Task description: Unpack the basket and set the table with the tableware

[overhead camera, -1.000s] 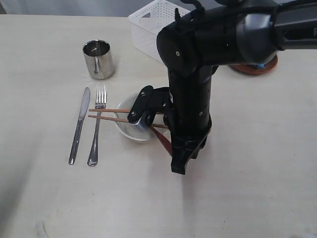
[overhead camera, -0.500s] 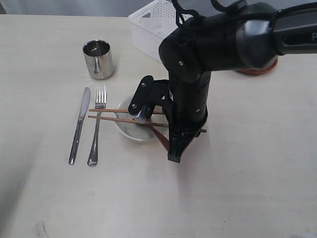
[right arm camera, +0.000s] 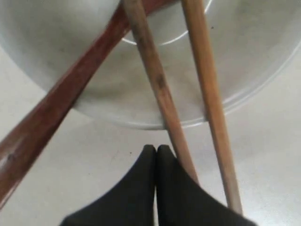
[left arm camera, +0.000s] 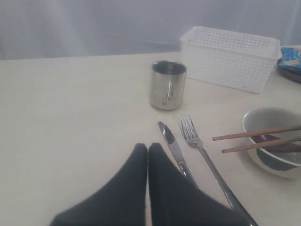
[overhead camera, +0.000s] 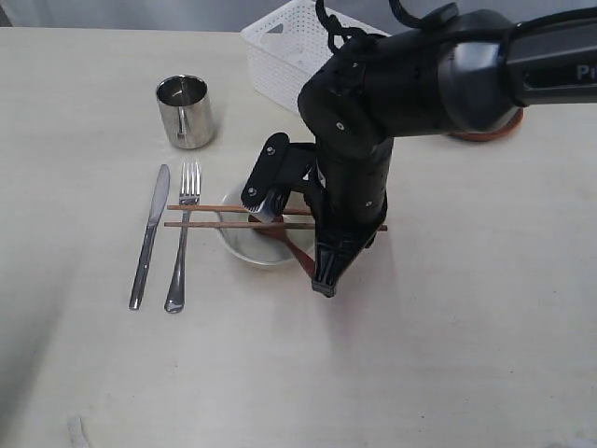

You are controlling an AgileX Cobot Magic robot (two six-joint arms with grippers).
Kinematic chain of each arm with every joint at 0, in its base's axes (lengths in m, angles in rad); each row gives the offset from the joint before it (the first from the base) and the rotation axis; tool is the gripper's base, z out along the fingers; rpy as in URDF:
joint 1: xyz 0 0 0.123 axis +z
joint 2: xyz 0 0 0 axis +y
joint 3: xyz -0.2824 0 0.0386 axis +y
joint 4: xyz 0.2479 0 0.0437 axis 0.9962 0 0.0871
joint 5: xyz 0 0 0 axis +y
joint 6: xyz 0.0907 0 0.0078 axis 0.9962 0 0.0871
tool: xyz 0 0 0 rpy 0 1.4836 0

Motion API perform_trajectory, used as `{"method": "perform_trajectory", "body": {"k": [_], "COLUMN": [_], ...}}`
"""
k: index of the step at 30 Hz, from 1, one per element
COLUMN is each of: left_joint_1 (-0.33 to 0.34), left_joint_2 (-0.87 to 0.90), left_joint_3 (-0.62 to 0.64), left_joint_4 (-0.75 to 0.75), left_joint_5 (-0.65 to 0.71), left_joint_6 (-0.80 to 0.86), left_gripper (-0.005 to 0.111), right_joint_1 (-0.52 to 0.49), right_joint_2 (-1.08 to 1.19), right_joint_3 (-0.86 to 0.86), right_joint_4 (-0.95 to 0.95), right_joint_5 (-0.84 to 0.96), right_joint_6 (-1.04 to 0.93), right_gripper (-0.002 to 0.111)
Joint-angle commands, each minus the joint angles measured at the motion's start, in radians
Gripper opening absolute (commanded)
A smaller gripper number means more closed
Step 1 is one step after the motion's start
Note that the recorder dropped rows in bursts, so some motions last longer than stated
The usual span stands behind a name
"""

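My right gripper (overhead camera: 324, 285) (right arm camera: 156, 148) is shut on nothing, tips down above the table beside the pale bowl (overhead camera: 244, 246) (right arm camera: 70, 52). Two chopsticks (overhead camera: 210, 217) (right arm camera: 155, 80) lie across the bowl's rim, roughly parallel; the nearer one runs right alongside my right finger. The red-brown spoon (overhead camera: 297, 250) (right arm camera: 61, 108) leans out of the bowl. Knife (overhead camera: 149, 238) (left arm camera: 175, 149) and fork (overhead camera: 183, 238) (left arm camera: 200, 143) lie side by side, left of the bowl. The steel cup (overhead camera: 186, 112) (left arm camera: 168, 84) stands behind them. My left gripper (left arm camera: 148, 147) is shut and empty well above the table.
The white basket (overhead camera: 284, 47) (left arm camera: 230, 59) stands at the back. A brown plate (overhead camera: 480, 131) (left arm camera: 288, 71) with a blue bag (left arm camera: 291, 53) on it sits at the back right, mostly hidden by my right arm in the exterior view.
My right gripper drew back toward the bowl, staying shut. The nearer chopstick swung from slanted to nearly parallel with the other one.
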Motion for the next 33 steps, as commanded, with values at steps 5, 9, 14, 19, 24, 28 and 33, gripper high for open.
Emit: {"method": "perform_trajectory", "body": {"k": [5,9,14,19,24,28,33], "left_joint_1": [-0.006,-0.006,-0.006,-0.006,-0.006,-0.006,-0.006], "left_joint_2": [-0.003,-0.003,-0.003,-0.003,-0.003,-0.003,-0.003], "left_joint_3": [0.003,0.003,0.003,0.003,0.003,0.003,0.003], "left_joint_4": [0.004,0.004,0.004,0.004,0.004,0.000,0.000], "left_joint_5": [-0.002,-0.002,-0.002,-0.002,-0.002,-0.002,-0.002], "left_joint_6": [-0.003,-0.003,-0.003,-0.001,-0.001,-0.001,-0.001], "left_gripper": [0.000,0.000,0.000,0.000,0.000,0.000,0.000], "right_joint_1": [-0.005,-0.003,-0.003,-0.003,-0.003,-0.003,0.009], "right_joint_2": [-0.005,-0.043,-0.115,-0.136,-0.101,-0.049,-0.013], "right_joint_3": [0.002,0.002,-0.020,-0.088,-0.130,-0.139,-0.139], "right_joint_4": [0.008,0.045,0.050,0.154,0.307,0.337,0.340], "right_joint_5": [0.051,0.062,0.059,0.060,0.062,0.074,0.063], "right_joint_6": [0.015,0.015,0.008,-0.059,-0.166,-0.187,-0.212], "right_gripper": [0.000,0.000,0.000,0.000,0.000,0.000,0.000]}}
